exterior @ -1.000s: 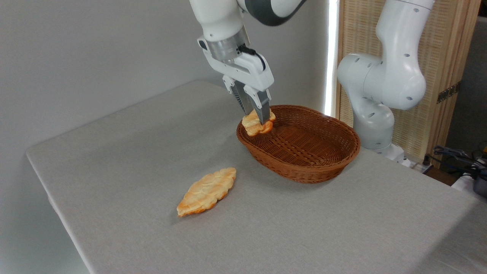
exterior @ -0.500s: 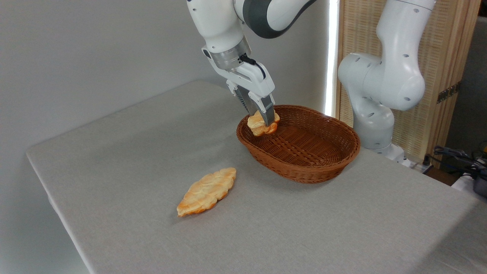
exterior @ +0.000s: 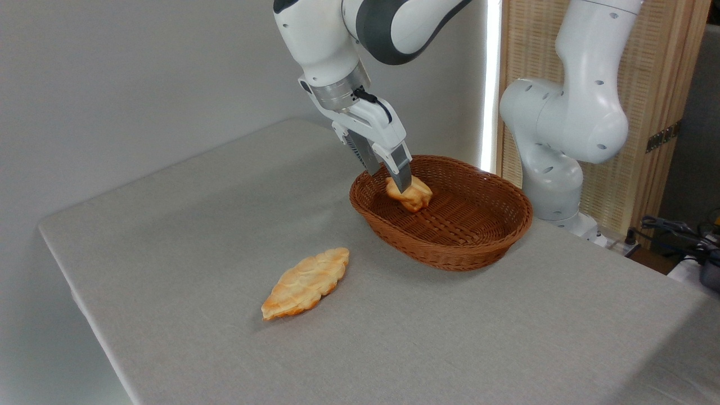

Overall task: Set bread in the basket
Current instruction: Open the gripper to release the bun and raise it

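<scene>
The pincer [exterior: 396,179] reaches down at a slant inside the basket [exterior: 444,250], its 2 fingers open and clear of their grip on the bread [exterior: 412,195], which sits at the fingertips over the woven floor near the basket's left wall; whether it touches the floor is unclear. Well below and left of the pincer, a flat croissant-like pastry [exterior: 306,283] lies on the grey bench [exterior: 169,225], apart from the basket.

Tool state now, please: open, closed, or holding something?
Tool: open, the bread released low inside the basket.
</scene>
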You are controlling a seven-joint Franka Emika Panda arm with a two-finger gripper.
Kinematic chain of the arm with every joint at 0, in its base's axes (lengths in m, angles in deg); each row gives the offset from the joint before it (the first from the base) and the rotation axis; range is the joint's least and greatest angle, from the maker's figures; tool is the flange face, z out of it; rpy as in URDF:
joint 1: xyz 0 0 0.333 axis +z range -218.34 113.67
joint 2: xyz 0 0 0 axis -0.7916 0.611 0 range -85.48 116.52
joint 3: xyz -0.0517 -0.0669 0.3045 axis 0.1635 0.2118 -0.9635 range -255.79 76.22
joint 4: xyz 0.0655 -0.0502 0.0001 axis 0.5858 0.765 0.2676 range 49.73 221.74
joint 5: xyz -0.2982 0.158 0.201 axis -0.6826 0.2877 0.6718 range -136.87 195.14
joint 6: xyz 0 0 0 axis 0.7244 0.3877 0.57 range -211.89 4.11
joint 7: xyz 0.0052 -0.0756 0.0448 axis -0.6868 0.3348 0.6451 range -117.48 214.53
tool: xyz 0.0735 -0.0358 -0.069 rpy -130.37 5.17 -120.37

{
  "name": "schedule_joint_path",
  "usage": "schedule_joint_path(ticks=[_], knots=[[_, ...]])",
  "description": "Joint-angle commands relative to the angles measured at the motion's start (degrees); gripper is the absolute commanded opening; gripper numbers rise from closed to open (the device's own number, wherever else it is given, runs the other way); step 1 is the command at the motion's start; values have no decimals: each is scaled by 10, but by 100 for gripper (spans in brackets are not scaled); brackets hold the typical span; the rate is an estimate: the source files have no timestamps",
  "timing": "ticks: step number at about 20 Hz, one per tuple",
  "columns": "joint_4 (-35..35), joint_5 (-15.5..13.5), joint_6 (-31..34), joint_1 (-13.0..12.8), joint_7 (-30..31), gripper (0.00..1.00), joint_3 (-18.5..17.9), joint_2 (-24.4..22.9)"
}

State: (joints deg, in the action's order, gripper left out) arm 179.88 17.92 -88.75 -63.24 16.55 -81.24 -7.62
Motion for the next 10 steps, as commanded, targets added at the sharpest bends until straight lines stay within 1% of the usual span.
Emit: schedule_joint_path(ticks=[1, 5, 7, 10], knots=[[-8, -3, 1, -7, 5, 100, -5, 3], [-46, 7, -36, -6, 5, 100, -7, 4], [-67, 22, -64, -5, 5, 100, -22, 8], [-103, 40, -111, -5, 5, 100, -41, 28]])
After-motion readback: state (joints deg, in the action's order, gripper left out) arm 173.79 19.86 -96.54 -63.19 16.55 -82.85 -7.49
